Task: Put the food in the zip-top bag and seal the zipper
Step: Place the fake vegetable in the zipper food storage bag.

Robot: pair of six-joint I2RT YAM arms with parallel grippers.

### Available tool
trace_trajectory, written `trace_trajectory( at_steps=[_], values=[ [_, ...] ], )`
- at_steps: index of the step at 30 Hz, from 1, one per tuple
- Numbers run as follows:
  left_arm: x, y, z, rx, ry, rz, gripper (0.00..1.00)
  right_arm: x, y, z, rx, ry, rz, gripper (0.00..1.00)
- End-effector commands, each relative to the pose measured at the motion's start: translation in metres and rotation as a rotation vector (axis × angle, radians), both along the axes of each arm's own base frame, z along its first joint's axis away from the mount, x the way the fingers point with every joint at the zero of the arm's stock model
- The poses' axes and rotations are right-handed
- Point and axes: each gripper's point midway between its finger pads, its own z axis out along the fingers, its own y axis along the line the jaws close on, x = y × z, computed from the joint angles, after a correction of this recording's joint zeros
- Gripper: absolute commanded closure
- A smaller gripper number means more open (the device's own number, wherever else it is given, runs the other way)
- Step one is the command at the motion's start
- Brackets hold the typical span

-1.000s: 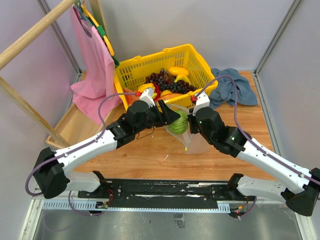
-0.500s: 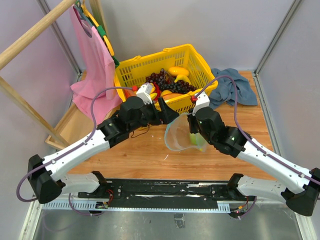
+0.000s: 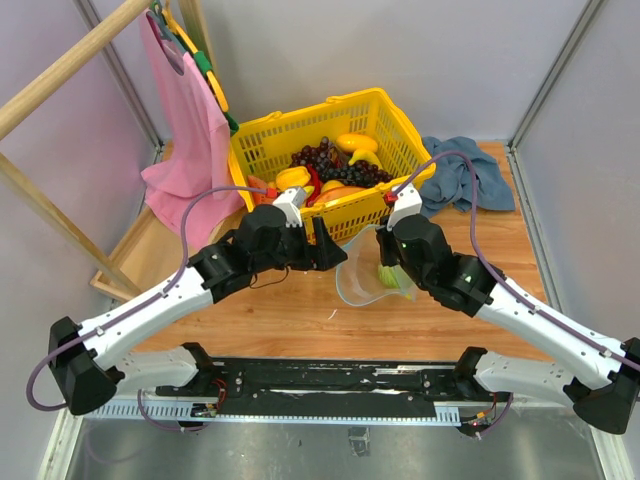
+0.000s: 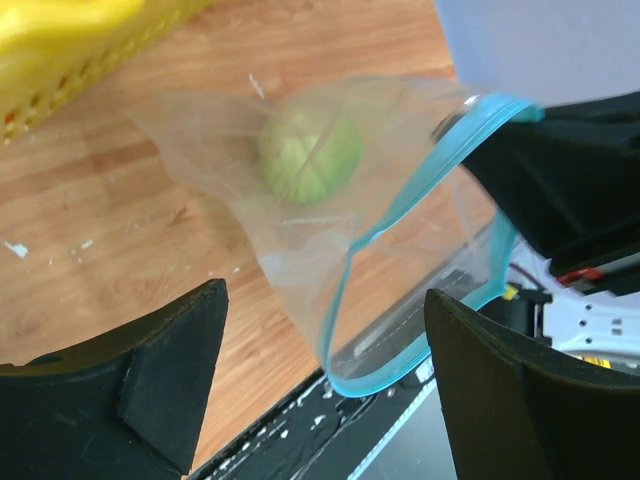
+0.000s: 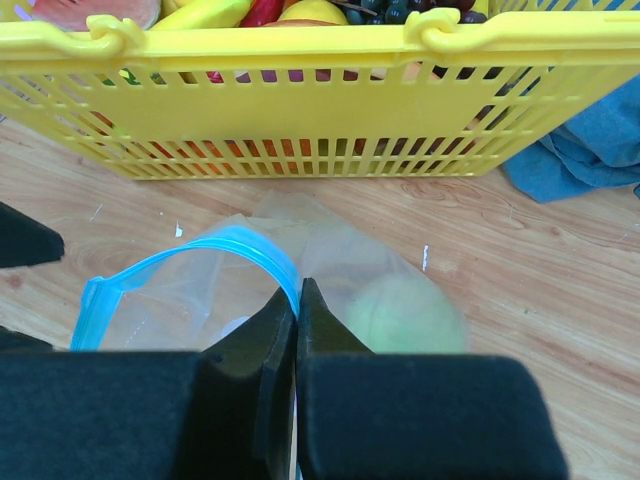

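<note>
The clear zip-top bag hangs open over the wooden table. My right gripper is shut on its light-blue zipper, pinching the mouth edge. A ridged green vegetable lies inside the bag; it also shows in the right wrist view and the left wrist view. My left gripper is open and empty just left of the bag's mouth. More food, a yellow one and an orange one, lies in the basket.
The yellow lattice basket stands right behind the bag, also holding dark grapes. A blue cloth lies at the back right. A pink cloth hangs on a wooden rack at the left.
My left gripper let the green vegetable go into the bag and drew back to the left, open. The bag sagged lower with the vegetable in it. The right gripper kept its hold.
</note>
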Motion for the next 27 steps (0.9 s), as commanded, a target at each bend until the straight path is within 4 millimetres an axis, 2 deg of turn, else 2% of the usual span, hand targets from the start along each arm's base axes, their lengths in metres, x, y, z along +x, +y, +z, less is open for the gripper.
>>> trace_trajectory(
  at_steps=[1, 3, 5, 7, 11, 14, 17, 20, 27],
  values=[
    [-0.013, -0.009, -0.018, -0.016, 0.065, -0.057, 0.20, 0.005, -0.003, 0.007, 0.026, -0.024, -0.025, 0.99],
    [-0.013, -0.016, -0.024, -0.024, 0.079, -0.078, 0.25, 0.005, -0.002, 0.005, 0.021, -0.018, -0.024, 0.99],
    [-0.011, -0.022, -0.032, -0.015, 0.098, -0.090, 0.37, 0.005, -0.004, 0.004, 0.010, -0.017, -0.032, 0.99],
    [-0.008, -0.027, -0.032, -0.005, 0.088, -0.103, 0.52, 0.006, -0.010, 0.002, -0.016, -0.024, -0.046, 0.99],
    [0.010, -0.025, -0.011, 0.048, 0.000, -0.070, 0.78, 0.006, -0.022, 0.002, -0.070, -0.030, -0.076, 0.99],
    [0.028, -0.018, 0.017, 0.082, -0.096, -0.009, 0.99, 0.005, -0.032, 0.008, -0.102, -0.044, -0.095, 1.00],
    [0.038, -0.018, 0.039, 0.085, -0.159, 0.011, 1.00, 0.005, -0.048, 0.015, -0.150, -0.073, -0.135, 0.99],
    [0.048, -0.023, 0.053, 0.099, -0.197, 0.016, 1.00, 0.005, -0.065, 0.020, -0.198, -0.090, -0.188, 0.99],
    [0.054, -0.045, 0.057, 0.094, -0.253, -0.069, 1.00, -0.001, -0.075, 0.028, -0.166, -0.091, -0.230, 0.99]
  ],
)
